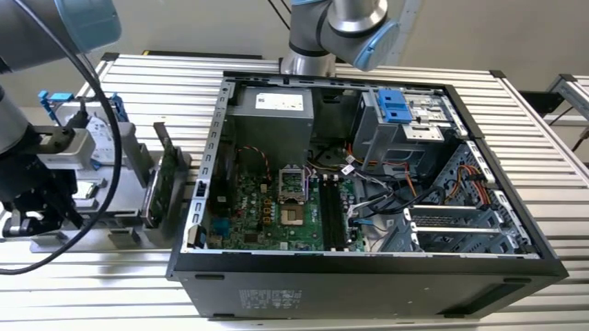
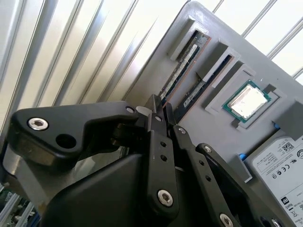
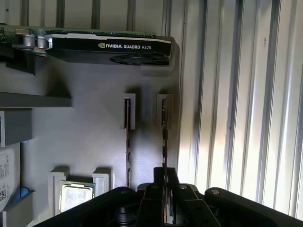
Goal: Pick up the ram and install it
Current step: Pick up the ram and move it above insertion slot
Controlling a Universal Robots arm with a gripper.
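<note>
Gripper (image 3: 164, 176) straddles the ram (image 3: 164, 135), hiding its near end; clamped or not, I cannot tell

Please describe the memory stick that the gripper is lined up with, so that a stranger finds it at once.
Find the grey plastic tray on the slatted metal table. Along one tray edge, two thin dark memory sticks stand in parallel slots. The ram is the outer stick, next to the slats and in line with the black gripper; its twin stands nearer the square silver processor.
</note>
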